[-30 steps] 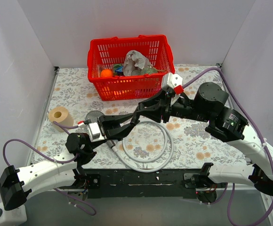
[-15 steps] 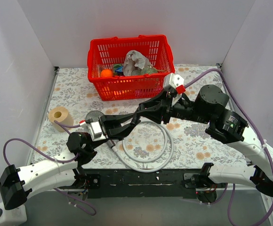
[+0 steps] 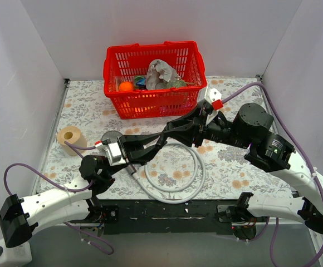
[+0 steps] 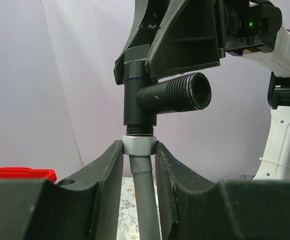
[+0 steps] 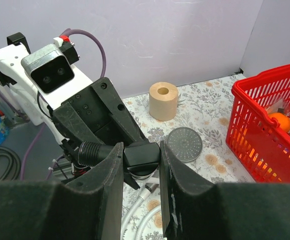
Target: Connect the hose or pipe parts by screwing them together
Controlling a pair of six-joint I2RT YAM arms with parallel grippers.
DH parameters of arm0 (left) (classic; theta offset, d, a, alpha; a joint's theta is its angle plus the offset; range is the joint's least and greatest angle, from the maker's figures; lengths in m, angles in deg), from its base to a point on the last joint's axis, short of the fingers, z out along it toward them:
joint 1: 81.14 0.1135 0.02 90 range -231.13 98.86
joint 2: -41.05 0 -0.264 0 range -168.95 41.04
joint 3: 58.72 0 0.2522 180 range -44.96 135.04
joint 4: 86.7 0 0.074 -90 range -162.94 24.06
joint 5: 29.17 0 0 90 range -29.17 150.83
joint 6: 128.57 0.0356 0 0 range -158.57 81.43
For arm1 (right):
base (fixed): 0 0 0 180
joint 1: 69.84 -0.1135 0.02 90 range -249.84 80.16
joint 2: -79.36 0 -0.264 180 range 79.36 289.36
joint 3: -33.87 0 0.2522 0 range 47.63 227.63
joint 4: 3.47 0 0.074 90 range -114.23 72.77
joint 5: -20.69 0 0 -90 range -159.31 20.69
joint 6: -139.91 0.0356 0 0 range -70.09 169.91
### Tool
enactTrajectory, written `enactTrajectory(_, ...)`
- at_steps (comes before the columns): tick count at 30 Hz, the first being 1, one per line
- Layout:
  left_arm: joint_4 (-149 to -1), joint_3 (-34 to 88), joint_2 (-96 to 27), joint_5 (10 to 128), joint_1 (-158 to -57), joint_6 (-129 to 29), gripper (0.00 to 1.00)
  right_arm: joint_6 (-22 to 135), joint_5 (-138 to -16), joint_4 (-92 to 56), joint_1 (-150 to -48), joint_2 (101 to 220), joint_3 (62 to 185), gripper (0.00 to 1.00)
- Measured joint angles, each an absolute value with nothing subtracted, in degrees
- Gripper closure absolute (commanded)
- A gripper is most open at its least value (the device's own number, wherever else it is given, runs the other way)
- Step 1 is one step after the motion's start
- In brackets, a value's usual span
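Red basket (image 3: 145,104) stands at the back. In front of it, the long grey hose (image 3: 199,172) lies in a loop. A round grey shower disc (image 3: 111,137) lies in front of the basket's left end. Between basket and loop, the right gripper (image 5: 141,155) squeezes a black pipe piece (image 4: 157,95). The left gripper (image 4: 139,150) squeezes the hose's pale nut (image 4: 140,145), right under the piece's bottom thread.

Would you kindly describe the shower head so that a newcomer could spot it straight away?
Start at the red basket at the back of the floral table, then look nearer and left toward the beige roll. Between them lies the shower head, a flat round grey disc dotted with tiny holes, unlike the hollow-cored roll beside it.
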State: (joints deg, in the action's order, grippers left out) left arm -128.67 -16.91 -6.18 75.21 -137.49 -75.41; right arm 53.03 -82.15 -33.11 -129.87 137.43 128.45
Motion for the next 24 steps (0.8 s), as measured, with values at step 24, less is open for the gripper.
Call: enactTrajectory(24, -127.2, -16.3, -6.5, 74.2, -137.1, -75.4, 1.0, 58.4, -78.7, -34.1, -128.5, 138.2, 128.6, 0.99)
